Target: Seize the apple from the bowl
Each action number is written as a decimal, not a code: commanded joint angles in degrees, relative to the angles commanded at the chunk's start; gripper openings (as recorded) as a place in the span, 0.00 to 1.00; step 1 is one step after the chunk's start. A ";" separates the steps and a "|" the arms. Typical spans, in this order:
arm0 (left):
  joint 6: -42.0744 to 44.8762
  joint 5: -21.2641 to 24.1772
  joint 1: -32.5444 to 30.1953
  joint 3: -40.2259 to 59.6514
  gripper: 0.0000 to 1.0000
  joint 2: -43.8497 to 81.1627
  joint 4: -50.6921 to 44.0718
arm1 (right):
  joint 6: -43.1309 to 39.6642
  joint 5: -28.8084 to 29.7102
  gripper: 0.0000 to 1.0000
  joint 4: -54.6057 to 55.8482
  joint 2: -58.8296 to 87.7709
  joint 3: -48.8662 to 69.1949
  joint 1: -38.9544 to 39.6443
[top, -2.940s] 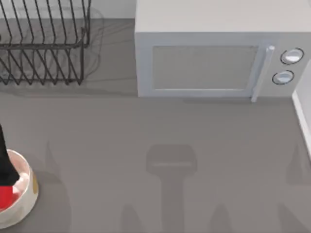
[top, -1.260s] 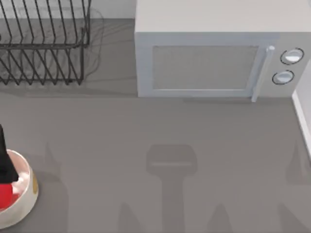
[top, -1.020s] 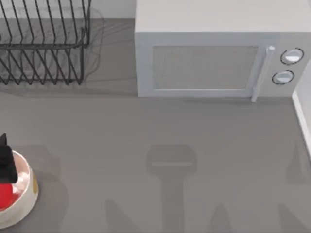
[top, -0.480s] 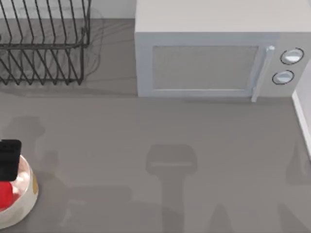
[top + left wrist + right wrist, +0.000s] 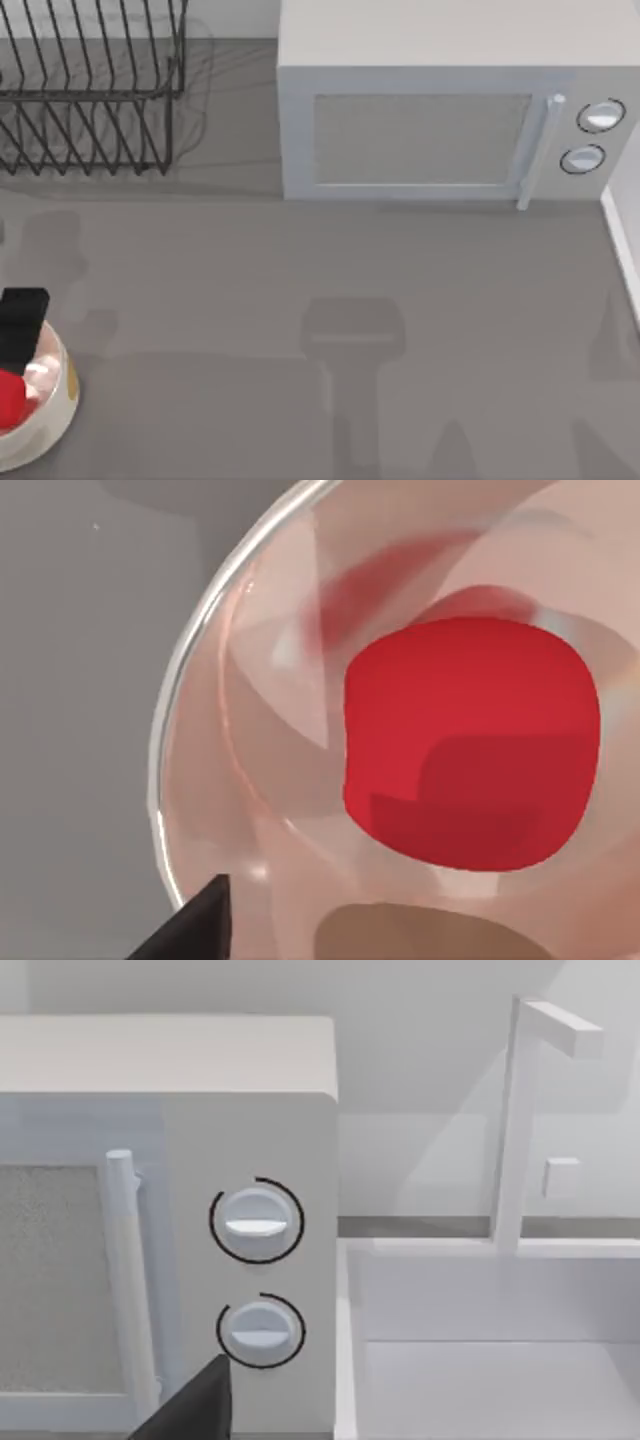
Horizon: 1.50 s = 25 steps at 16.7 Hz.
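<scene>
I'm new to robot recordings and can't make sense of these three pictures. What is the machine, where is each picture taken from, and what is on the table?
This is a rendered simulation of two AgileX robot arms, each ending in a two-finger gripper, at a grey table.

The top view looks down from above. It shows a microwave at the back, a wire dish rack at the back left, and a cream bowl at the left edge with a red apple inside. The dark block over the bowl is the left gripper.

The left wrist view comes from a camera on the left arm, looking into the bowl at the apple. The apple lies in the bowl; nothing grips it.

The right wrist view, from the right arm's camera, faces the microwave's two knobs and a white sink beside it.
</scene>
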 joint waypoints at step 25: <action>0.46 0.00 0.24 -15.80 0.70 13.79 29.59 | 0.00 0.00 1.00 0.00 0.00 0.00 0.00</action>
